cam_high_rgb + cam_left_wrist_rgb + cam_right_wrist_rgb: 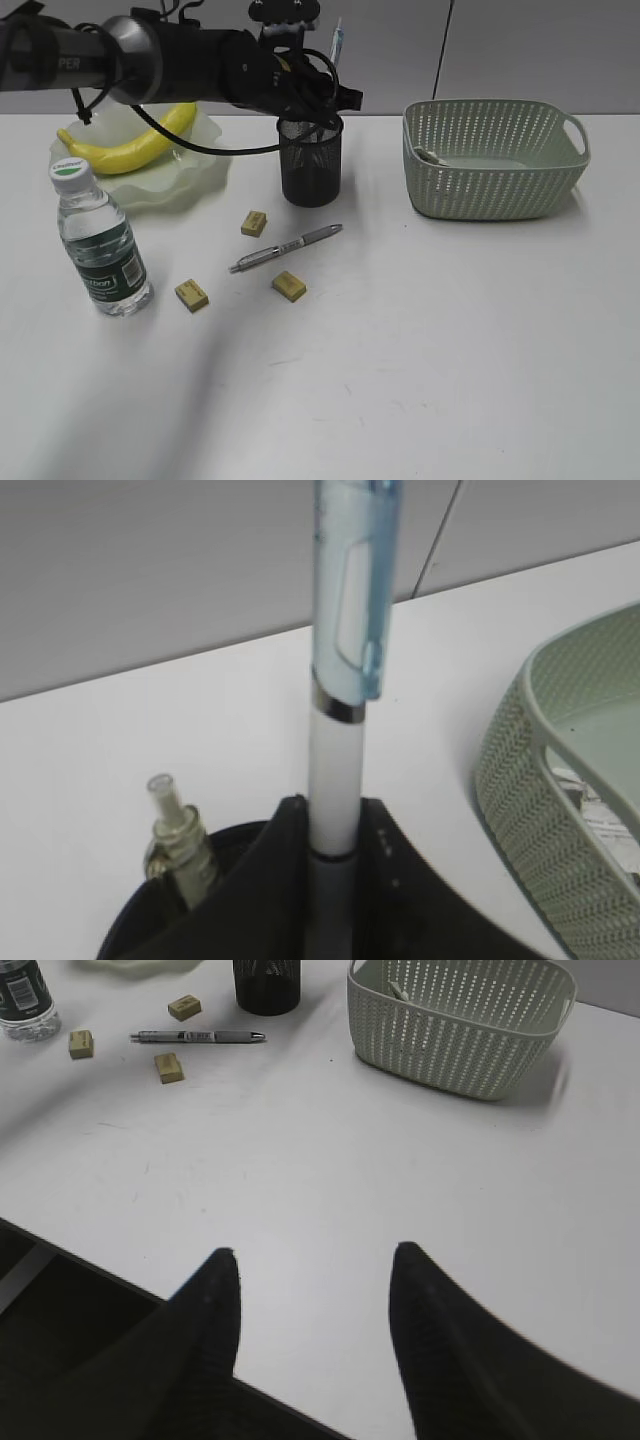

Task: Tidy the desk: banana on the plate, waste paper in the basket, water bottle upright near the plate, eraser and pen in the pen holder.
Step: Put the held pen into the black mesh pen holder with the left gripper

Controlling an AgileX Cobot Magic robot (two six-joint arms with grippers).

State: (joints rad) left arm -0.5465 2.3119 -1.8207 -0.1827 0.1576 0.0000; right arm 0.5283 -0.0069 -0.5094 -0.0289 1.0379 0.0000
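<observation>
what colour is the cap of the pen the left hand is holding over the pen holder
Translucent light blue cap on a white pen barrel; the left wrist view shows it best.

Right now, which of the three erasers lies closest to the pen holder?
The eraser just left of the pen holder's base; the other two lie nearer the camera, beyond the grey pen.

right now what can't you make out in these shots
- Pen holder inside: exterior view, dark mesh and the left arm hide it.
- Held pen tip: left wrist view, left gripper fingers cover it.
- Basket contents: exterior view, wall hides most.
- Bottle: right wrist view, cut off by the edge.
</observation>
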